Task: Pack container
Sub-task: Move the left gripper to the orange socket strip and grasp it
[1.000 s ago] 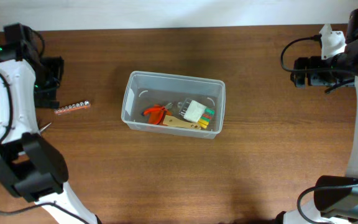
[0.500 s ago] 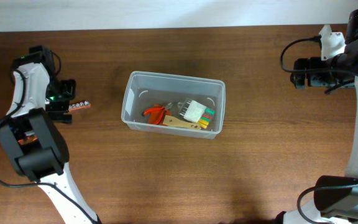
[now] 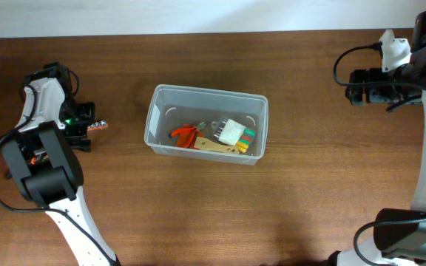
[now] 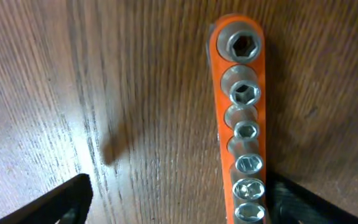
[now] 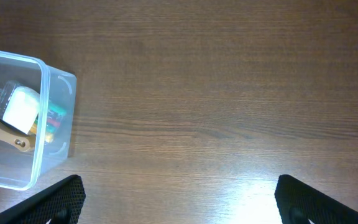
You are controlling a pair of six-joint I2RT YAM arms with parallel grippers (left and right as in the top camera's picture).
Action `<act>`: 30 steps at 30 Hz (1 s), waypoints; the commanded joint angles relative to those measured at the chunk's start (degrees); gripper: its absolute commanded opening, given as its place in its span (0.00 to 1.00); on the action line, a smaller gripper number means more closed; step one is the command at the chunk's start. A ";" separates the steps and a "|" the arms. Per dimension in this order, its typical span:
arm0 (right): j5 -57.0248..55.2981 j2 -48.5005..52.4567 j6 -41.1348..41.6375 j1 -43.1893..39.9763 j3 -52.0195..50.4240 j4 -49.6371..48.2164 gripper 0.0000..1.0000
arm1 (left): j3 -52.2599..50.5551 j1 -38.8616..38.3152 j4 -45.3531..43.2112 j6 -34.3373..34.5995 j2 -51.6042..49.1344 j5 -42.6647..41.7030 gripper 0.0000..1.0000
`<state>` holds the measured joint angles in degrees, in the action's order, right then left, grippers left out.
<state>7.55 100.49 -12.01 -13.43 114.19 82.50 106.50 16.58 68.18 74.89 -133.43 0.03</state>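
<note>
Socket rail (image 4: 241,124) lies on the table (image 4: 104,93), lengthwise between the wide-open, empty jaws of the left end effector (image 4: 188,202), off-centre toward one finger. The container (image 3: 152,127) sits to its right. The right end effector (image 5: 182,202) is open, empty and well away.

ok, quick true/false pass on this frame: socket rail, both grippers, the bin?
1. The socket rail lies on the table, outside the container. True.
2. The left gripper is shut on the rail. False: its jaws stand open, one finger on each side of the rail.
3. The container is empty. False: it holds orange pliers and other items.
4. The right gripper is open above bare table, holding nothing. True.
</note>
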 commanded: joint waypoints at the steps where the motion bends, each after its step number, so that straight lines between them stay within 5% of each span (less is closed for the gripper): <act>1: -0.50 0.28 0.07 -0.15 -0.17 -0.26 0.99 | -0.52 0.37 0.15 0.98 -2.54 0.42 0.78; 18: -0.50 0.28 0.09 -0.15 -0.17 -0.26 0.98 | -0.52 0.37 -0.13 0.96 -2.54 0.22 0.12; 30: -0.50 0.28 0.09 -0.15 -0.17 -0.22 0.99 | -0.33 0.37 0.37 -2.14 -2.51 -0.26 0.02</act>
<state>7.55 100.49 -11.99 -13.43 114.19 82.32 106.50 16.58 68.07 75.59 -133.84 -0.16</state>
